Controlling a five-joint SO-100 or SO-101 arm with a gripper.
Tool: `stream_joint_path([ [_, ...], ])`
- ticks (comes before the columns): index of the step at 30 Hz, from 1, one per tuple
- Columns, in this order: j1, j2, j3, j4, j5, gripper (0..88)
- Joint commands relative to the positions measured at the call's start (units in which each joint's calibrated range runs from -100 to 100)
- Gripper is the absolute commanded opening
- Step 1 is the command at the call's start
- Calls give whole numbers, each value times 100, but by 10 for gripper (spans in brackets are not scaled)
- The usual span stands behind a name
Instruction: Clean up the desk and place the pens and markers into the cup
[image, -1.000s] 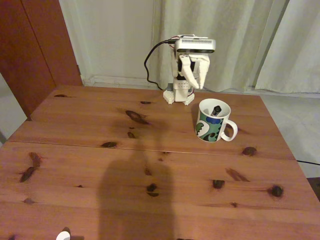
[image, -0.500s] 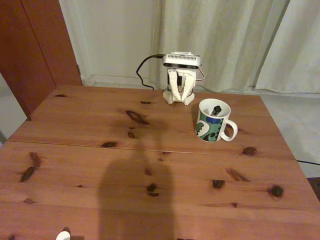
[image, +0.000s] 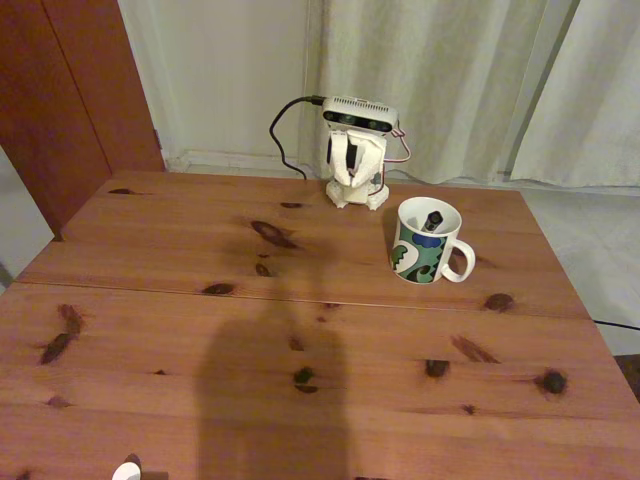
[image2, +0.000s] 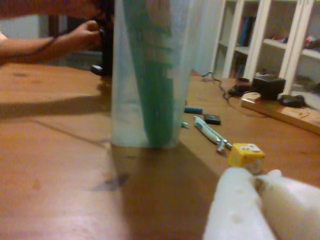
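One marker (image: 431, 219) only, and already standing black end up inside the cup (image: 420, 255). Gripper (image: 352, 180) folded down against the arm's own base at the far edge of the desk (image: 200, 330), fingers seemingly pressed together with nothing pinched between them. Same reading in the wrist view, though blurred: two pale fingers of the gripper (image2: 257, 181) meeting at the lower right, no object held.

Nearest the gripper in the fixed view, the painted cup, just to its right and a little toward the camera, upright, handle turned away to the right. Beyond that, toward the camera, bare reddish boards with dark knots and a broad shadow. Farthest from the gripper, at the near edge of the desk, a small white object (image: 125, 470), too cut off to identify.

In the wrist view, a different order of things: just ahead of the fingers, a small yellow cube (image2: 246, 154); past it, a slim pen-like item (image2: 207, 132) lying flat; further left, a tall translucent container (image2: 150, 75) with green inside; behind that, a person's hand (image2: 87, 35); at the very back, white shelves (image2: 280, 40).

Judged from the fixed view, task all but done: marker in, arm parked, no other pen visible on the boards. Left, if anything, only the unidentified white object at the near edge.
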Motion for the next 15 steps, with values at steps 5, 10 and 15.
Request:
stream_joint_path([
  [5,97,-89,49,-118,121,8],
  [10,97,-89,49,501,163,8],
  [15,97,-89,49,1370,163,8],
])
